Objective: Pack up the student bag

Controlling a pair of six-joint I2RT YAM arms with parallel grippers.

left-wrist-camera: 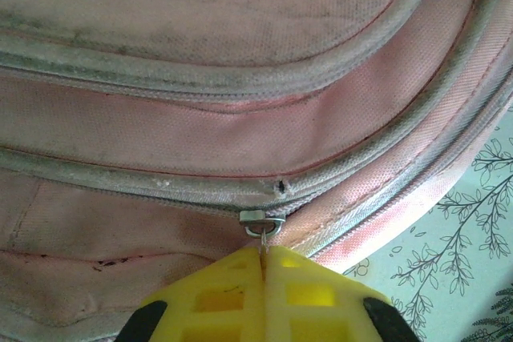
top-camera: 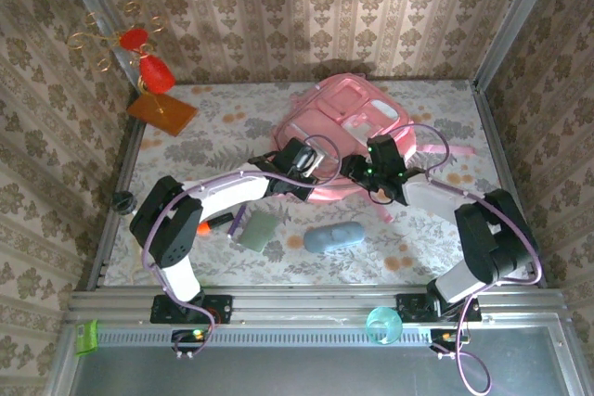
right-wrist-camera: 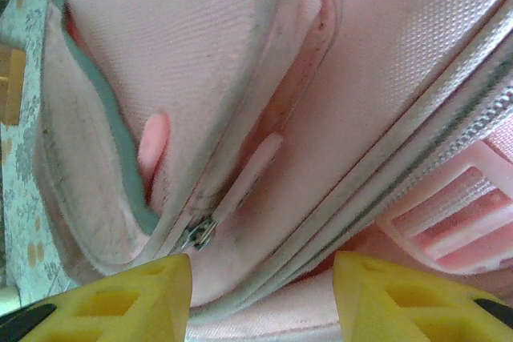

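Your left arm rises from its base to a bent elbow near the 8 o'clock edge of the worktop [top-camera: 186, 150]. From there it stretches low toward 2 o'clock, and the left tool [top-camera: 304, 160] meets the near-left rim of the student bag [top-camera: 348, 118]. Its yellow fingers [left-wrist-camera: 220, 294] are pressed flat together, pinching the metal zip pull [left-wrist-camera: 260, 223] that hangs from the bag's lower zip.

The bag lies at 12 o'clock on the worktop, well toward the back wall.

Your right arm folds at its elbow by the 4 o'clock edge and reaches back toward 10 o'clock. That sets the right tool [top-camera: 382, 175] on the bag's near rim, just beside the left one. Its fingers [right-wrist-camera: 120, 298] stand apart over pink fabric and clamp nothing, with a second zip slider [right-wrist-camera: 200, 234] just off the left-hand finger.

At 6 o'clock from the bag, between the two forearms, lie a blue case [top-camera: 334, 236] and a grey-green pouch [top-camera: 260, 227]. An orange pen [top-camera: 212, 224] sits partly under your left arm. A teal cup [top-camera: 382, 325] stands on the front rail.
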